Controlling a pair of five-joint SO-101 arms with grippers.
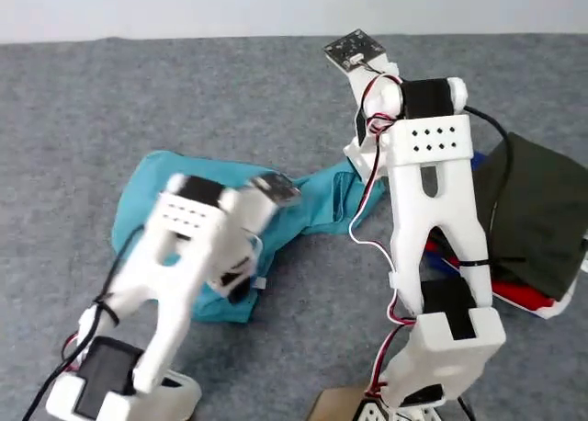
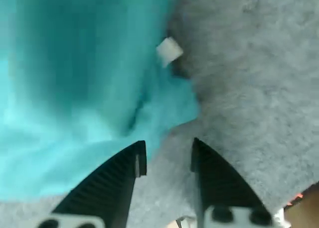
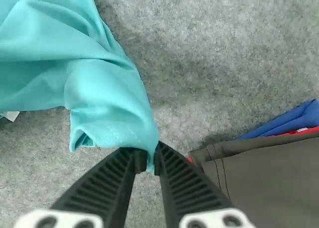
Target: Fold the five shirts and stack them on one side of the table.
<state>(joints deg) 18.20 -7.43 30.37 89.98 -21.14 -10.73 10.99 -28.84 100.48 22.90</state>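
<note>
A teal shirt (image 1: 207, 196) lies crumpled on the grey table (image 1: 83, 99), left of centre. My right gripper (image 3: 150, 161) is shut on a bunched edge of the teal shirt (image 3: 75, 63) at its right end, near the stack. My left gripper (image 2: 167, 156) hangs open just above the table at the near hem of the teal shirt (image 2: 75, 88), beside a white tag (image 2: 169, 50), with nothing between its fingers. A stack of folded shirts (image 1: 537, 214) sits at the right edge, dark olive on top, red and blue beneath.
The right arm (image 1: 432, 191) stands between the teal shirt and the stack. In the right wrist view the olive shirt (image 3: 264, 178) and a blue one (image 3: 291, 119) lie close beside the shut fingers. Bare grey cloth stretches across the far left of the table.
</note>
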